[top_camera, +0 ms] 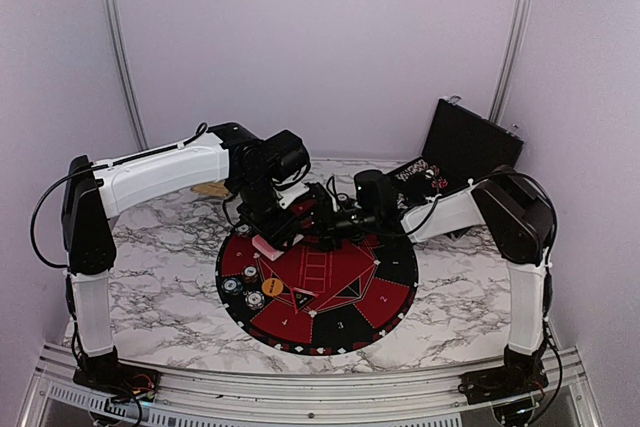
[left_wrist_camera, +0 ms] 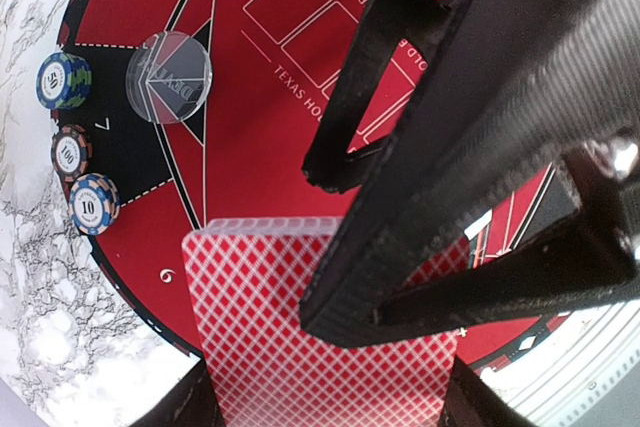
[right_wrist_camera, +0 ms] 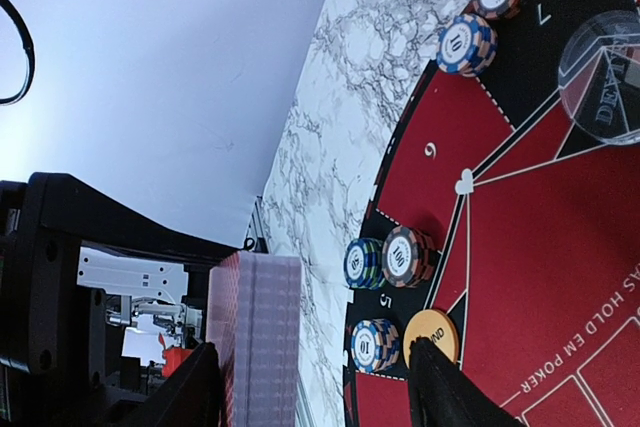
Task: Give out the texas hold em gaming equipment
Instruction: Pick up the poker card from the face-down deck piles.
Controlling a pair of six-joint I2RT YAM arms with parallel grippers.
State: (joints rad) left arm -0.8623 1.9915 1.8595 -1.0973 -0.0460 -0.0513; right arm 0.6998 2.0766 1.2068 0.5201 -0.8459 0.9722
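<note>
Overhead view – wrist close-ups (shared mat [top_camera: 385, 297])

I log the round mat [top_camera: 385, 292] in the middle of the table [top_camera: 160, 287], with the case [top_camera: 470, 142] behind it to the right. Three chip stacks [left_wrist_camera: 70, 152] line the mat's left rim, the dealer disc [left_wrist_camera: 168, 77] lies just inward of them, and a second disc [right_wrist_camera: 432, 335] lies on the mat beside further stacks [right_wrist_camera: 400, 257]. The deck of cards [left_wrist_camera: 260, 317] sits between the fingers of the left gripper [left_wrist_camera: 330, 405], above the mat's far-left part.
</note>
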